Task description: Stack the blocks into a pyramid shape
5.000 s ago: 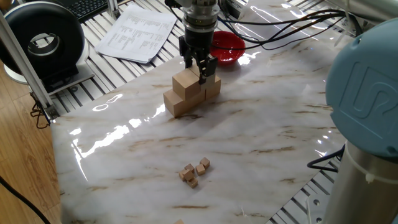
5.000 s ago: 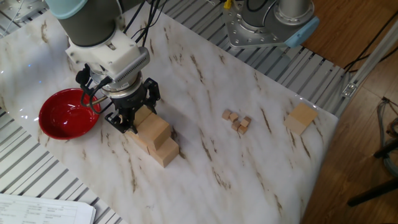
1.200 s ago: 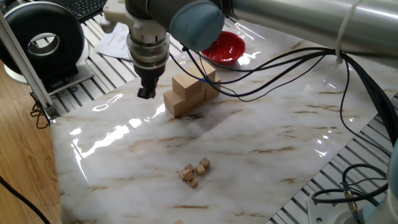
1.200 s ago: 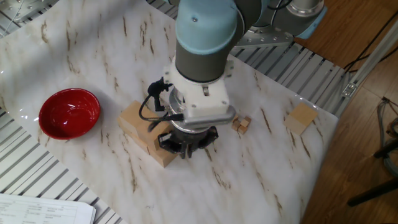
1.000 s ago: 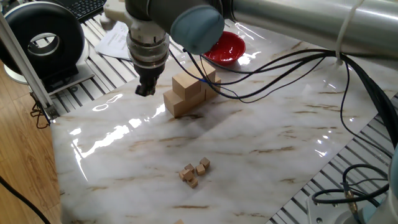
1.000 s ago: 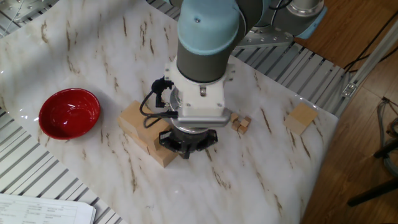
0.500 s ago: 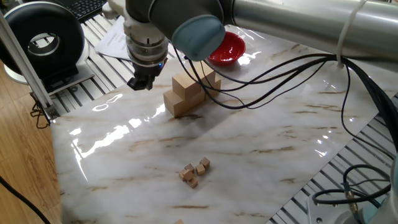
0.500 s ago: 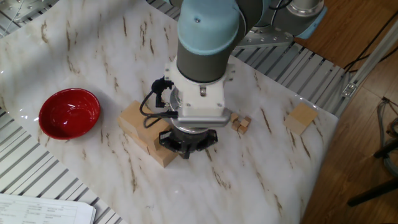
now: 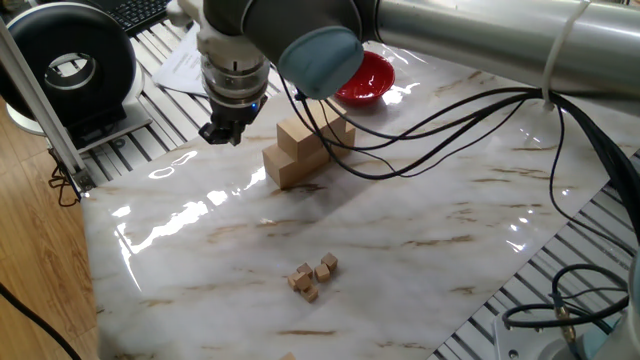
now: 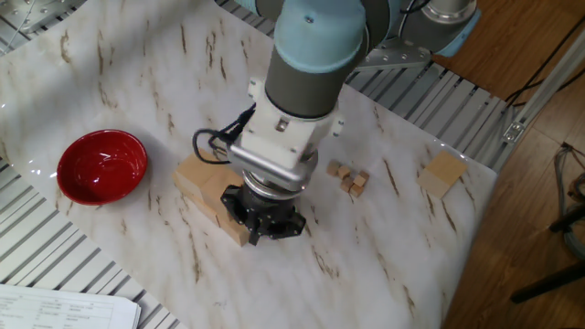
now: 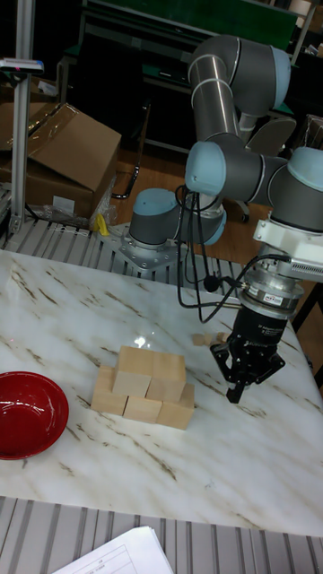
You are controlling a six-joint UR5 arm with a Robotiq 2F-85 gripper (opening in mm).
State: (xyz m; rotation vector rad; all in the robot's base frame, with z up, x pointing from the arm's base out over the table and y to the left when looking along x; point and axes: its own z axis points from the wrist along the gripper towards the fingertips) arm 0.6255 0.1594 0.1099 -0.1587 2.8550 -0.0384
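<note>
Tall fixed view is showing the gripper (image 11: 244,375) hanging above the marble table (image 11: 54,296), tilted, its fingers drawn narrow with nothing between them. Just beside it, toward the red bowl (image 11: 27,413), the pyramid shape (image 11: 144,386) is sitting as a stepped stack of large tan blocks: a wider bottom row carrying a shorter row on top. No single cube is crowning it yet, so by my reading the build is well along but unfinished.

From one fixed view, the gripper (image 9: 220,131) is hovering off the stack's side, apart from the blocks (image 9: 303,150) and touching none of them. The other fixed view is hiding the fingers behind the wrist, but it is showing a spare large block (image 10: 443,174) lying alone near the table's edge, beyond a cluster of tiny wooden cubes (image 10: 349,177). The arm is probably standing clear of the stack so that it is not knocking the placed cubes, and I judge that the spare block is the likely next pick. The stack is sitting near the middle of the table, between the bowl and the tiny cubes, where the arm is reaching it easily.
</note>
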